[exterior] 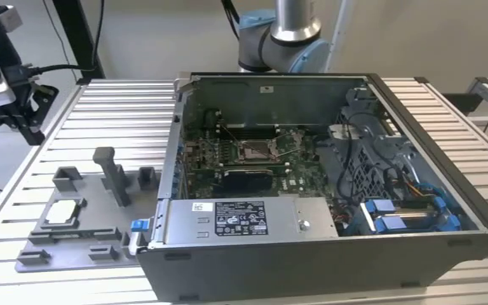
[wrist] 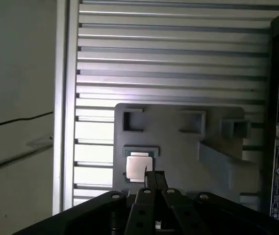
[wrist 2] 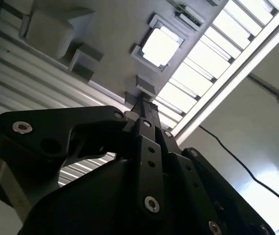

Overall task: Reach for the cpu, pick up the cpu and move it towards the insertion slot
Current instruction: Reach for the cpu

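The cpu (exterior: 63, 212) is a pale square chip lying flat in a pocket of the grey plastic tray (exterior: 100, 238) on the slatted table, at the exterior view's left. Both wrist views look down on the cpu (wrist: 138, 168) (wrist 2: 160, 46) from well above. My gripper (exterior: 25, 127) hangs high over the table's far left edge, apart from the tray. Its black fingers meet at the tips, shut on nothing, in both wrist views (wrist: 151, 176) (wrist 2: 144, 105). The insertion slot (exterior: 257, 150), a shiny metal-framed socket with a wire lever, sits on the motherboard inside the open computer case.
The open computer case (exterior: 329, 260) takes up the table's middle and right, with its power supply (exterior: 239, 219) at the front and blue-clipped cables (exterior: 396, 216) at the right. Upright grey posts (exterior: 112, 175) rise from the tray next to the case wall. A cable (wrist: 16, 120) runs over the floor beyond the table edge.
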